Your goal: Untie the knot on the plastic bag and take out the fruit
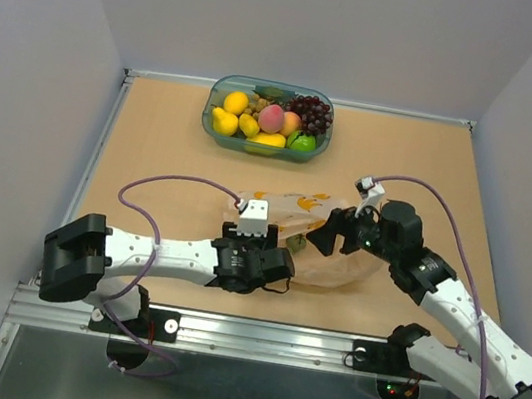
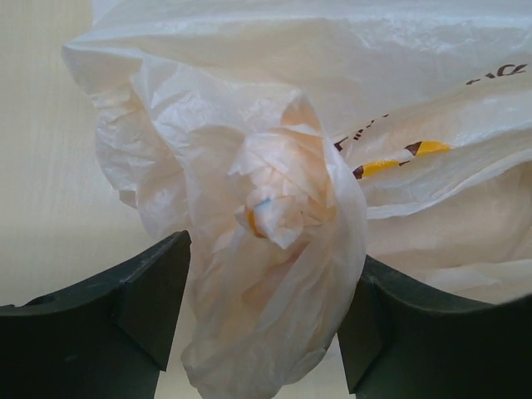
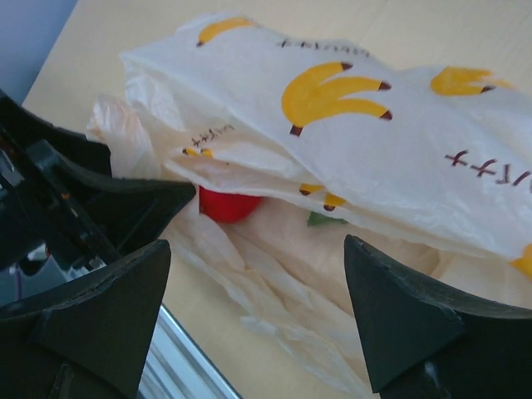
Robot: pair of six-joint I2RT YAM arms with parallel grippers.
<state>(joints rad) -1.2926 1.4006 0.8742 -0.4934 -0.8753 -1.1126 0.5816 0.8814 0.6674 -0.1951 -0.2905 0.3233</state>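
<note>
plastic bag (image 3: 349,141): yellow banana prints, brown lettering unreadable | left gripper (image 2: 270,278) low, spread astride the knot (image 2: 278,212) | right gripper (image 3: 258,249) angled down, spread over the bag's folds

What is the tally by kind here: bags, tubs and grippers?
plastic bag: 1
teal tub: 1
grippers: 2, the left gripper and the right gripper
Total: 4
</note>
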